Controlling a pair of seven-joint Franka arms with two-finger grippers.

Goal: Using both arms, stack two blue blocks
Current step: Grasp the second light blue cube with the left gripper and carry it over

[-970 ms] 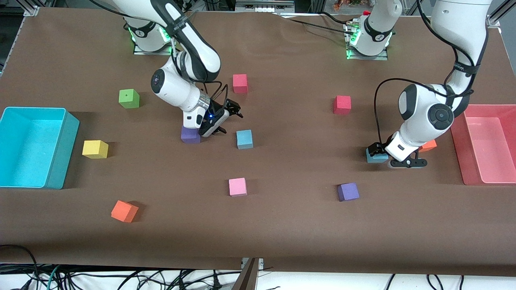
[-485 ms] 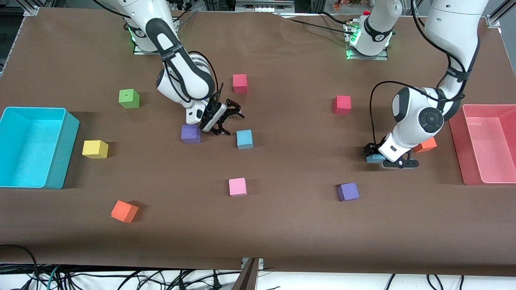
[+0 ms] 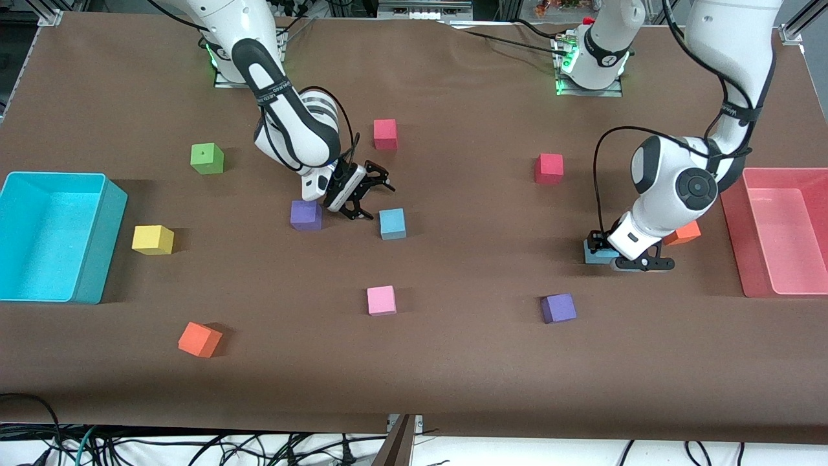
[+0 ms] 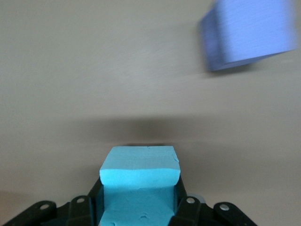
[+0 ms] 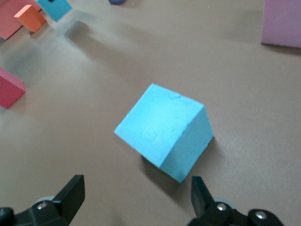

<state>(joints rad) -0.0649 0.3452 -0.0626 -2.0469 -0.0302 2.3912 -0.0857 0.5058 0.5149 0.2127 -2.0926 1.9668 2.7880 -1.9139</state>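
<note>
Two blue blocks are being claimed: left claw (image 3: 603,254) pinches one (image 4: 140,175) near the red-bin edge of the bench (image 3: 453,362); right claw (image 3: 366,194), spread, hovers over the other (image 3: 392,223) mid-bench.

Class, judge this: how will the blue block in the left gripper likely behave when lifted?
The blue block looks like foam with a dimpled face, so probably light and slightly squashy. The left gripper clamps flat sides, so slipping seems unlikely. Being a cube, it shouldn't roll.
</note>
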